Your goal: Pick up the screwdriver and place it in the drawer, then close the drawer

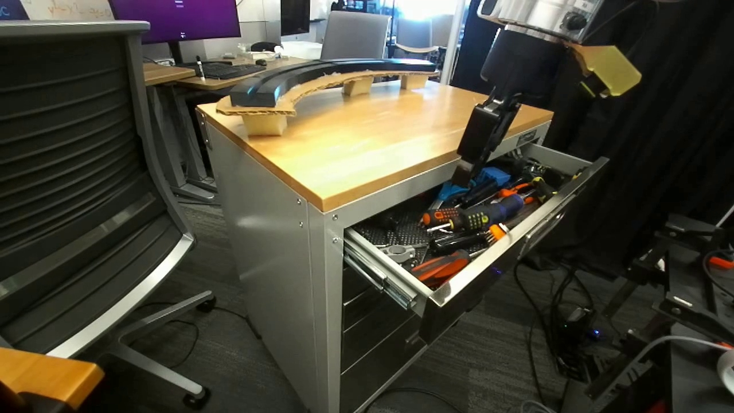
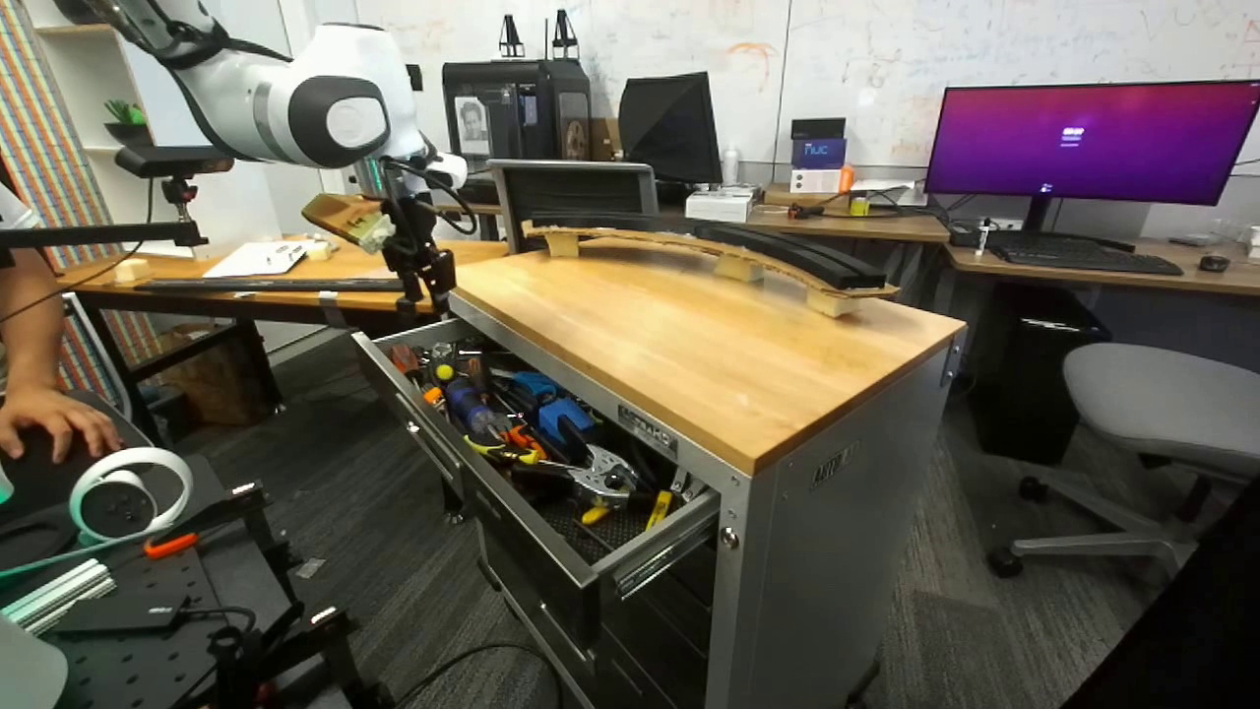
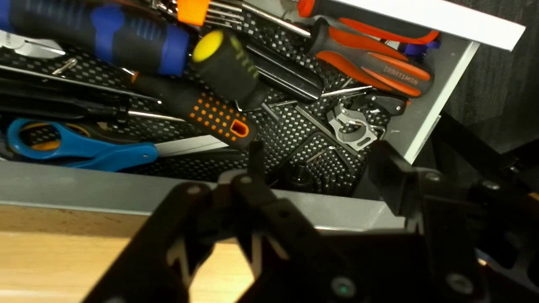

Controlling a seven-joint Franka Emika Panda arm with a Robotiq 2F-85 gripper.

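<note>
The screwdriver (image 3: 227,67), stubby and black with a yellow end, lies on other tools inside the drawer. It also shows in both exterior views (image 1: 475,219) (image 2: 445,372), beside a larger blue-and-black handle. The drawer (image 1: 519,238) is pulled out from the top of the grey cabinet; its front rim shows in an exterior view (image 2: 472,463) and its side wall in the wrist view (image 3: 442,92). My gripper (image 3: 318,162) is open, with nothing between its fingers. It points down above the drawer, near the tabletop's front edge (image 1: 467,169) (image 2: 425,295). The screwdriver is apart from the fingers.
Blue scissors (image 3: 84,147), an orange-dotted handle (image 3: 214,118) and orange-grey handles (image 3: 374,63) lie in the drawer. A curved black piece on cardboard and foam blocks (image 1: 338,77) stands on the wooden tabletop (image 1: 367,143). A person's hand (image 2: 59,418) rests at the left edge of the second exterior view.
</note>
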